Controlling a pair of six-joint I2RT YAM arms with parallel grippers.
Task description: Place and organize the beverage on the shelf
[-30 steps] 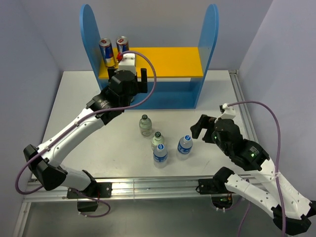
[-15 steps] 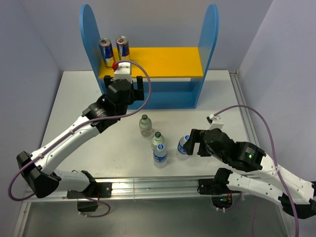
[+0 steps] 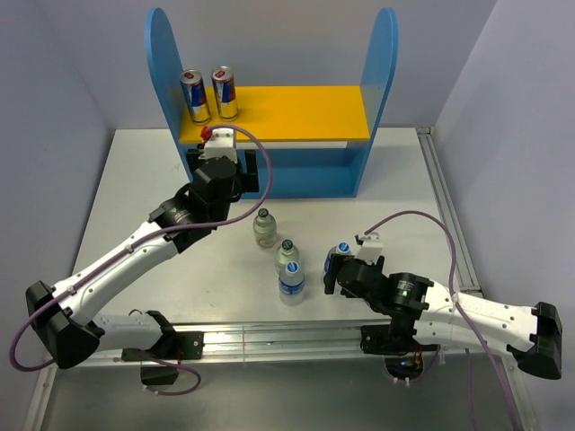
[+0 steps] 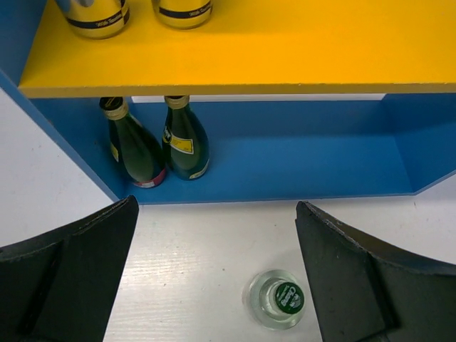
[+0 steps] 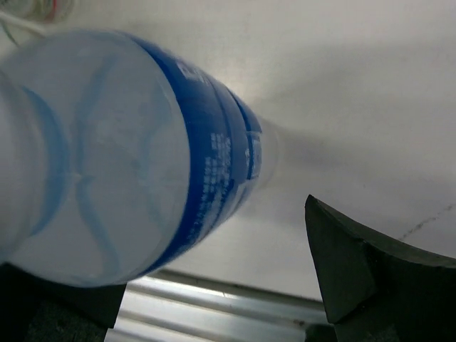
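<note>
Tabletop: pale grey, carries everything.

Shelf: upright at the far edge, blue side panels, yellow upper board, blue bottom board.

L hand: you have it in front of the shelf's left end, fingers spread wide, nothing between them. Released.

R hand: you have it low at the near right of the tabletop, fingers apart and not yet around water bottle A. The wrist view shows the bottle close to one finger w/ a clear gap to the other. Not clamped.

Water bottle B: upright on the tabletop, centre, near edge.

Pale-green bottle A and pale-green bottle B: upright on the tabletop, btwn shelf and water bottle B. B stands just beside that water bottle.

Dark green bottles: two, side by side on the bottom board, left end.

Left can and right can: upright on the yellow board, left end, just beside each other.
</note>
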